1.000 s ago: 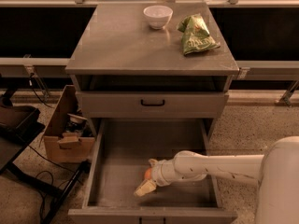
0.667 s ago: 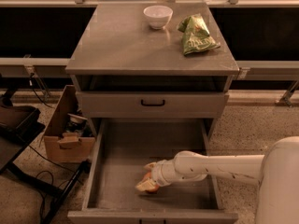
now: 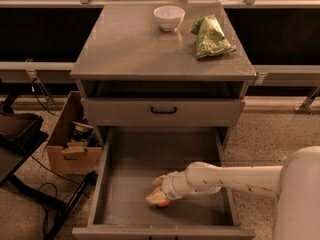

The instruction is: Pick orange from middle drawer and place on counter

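the white two-finger gripper (image 3: 159, 193) sits low inside the wide grey metal middle drawer (image 3: 130, 159), near its front wall, on the end of a white arm (image 3: 235, 178) reaching in from the right. it covers most of the small bright-orange fruit (image 3: 164, 202) on the drawer floor; whether it has closed on it i cannot tell. above, the smooth grey counter (image 3: 135, 44) carries a round white bowl (image 3: 169, 17) and a green foil snack bag (image 3: 210, 36).
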Action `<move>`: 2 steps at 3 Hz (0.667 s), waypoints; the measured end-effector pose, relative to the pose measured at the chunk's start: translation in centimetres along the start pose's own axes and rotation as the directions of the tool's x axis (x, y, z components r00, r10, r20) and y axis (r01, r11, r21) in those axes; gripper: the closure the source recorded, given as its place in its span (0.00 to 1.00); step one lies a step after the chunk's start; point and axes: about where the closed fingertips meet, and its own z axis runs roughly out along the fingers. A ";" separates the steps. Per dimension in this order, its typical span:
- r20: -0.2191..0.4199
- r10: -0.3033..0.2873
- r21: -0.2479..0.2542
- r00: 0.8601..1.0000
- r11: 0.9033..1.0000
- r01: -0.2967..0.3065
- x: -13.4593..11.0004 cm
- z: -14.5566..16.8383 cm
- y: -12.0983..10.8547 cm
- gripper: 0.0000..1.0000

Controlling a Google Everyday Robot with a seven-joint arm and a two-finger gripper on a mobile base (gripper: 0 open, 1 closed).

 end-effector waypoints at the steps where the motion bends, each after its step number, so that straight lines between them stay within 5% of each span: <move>1: 0.000 0.000 0.000 1.000 1.000 0.000 0.0 0.0 0.0 0.85; 2: 0.000 0.000 0.000 1.000 1.000 0.000 0.0 0.0 0.0 0.62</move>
